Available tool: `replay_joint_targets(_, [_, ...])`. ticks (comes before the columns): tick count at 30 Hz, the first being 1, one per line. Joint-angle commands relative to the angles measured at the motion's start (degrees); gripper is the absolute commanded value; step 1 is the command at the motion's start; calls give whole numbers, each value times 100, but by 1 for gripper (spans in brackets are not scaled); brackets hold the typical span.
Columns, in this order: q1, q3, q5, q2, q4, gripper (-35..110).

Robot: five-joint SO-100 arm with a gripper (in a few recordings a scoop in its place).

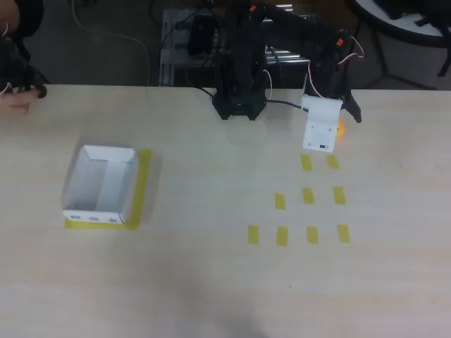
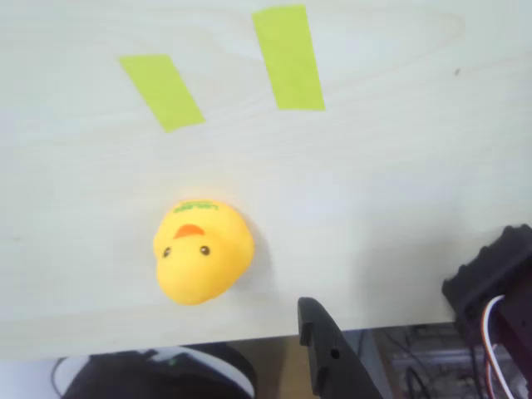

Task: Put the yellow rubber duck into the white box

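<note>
- The small rounded orange-yellow rubber duck (image 2: 202,252) sits on the pale wooden desk (image 2: 374,166) in the lower left of the wrist view, with two dark eyes, an orange beak and a green mark on top.
- In the overhead view the duck shows as a small orange spot (image 1: 340,129) at the upper right, just beside the white camera housing (image 1: 320,127) on the arm's wrist and mostly hidden by it.
- The black end effector (image 2: 399,332) hangs above the desk at the lower right of the wrist view, its two fingers spread apart and holding nothing; the duck lies to the left of the nearer finger (image 2: 332,353), not touching it.
- Two flat yellow tape strips (image 2: 289,58) lie on the desk in the upper part of the wrist view, apart from the duck.
- The shallow rectangular white cardboard box (image 1: 102,184) stands at the left of the overhead view, with small blue marks on its lower wall and a yellow tape border (image 1: 143,190) along its right and lower sides.
- The box is well apart from the duck, across the desk.
- The black arm base (image 1: 239,98) stands at the upper middle of the overhead view.
</note>
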Motion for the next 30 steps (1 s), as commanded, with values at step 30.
replay_joint_targets(30, [-1020,-334,325,-1187,-527,44])
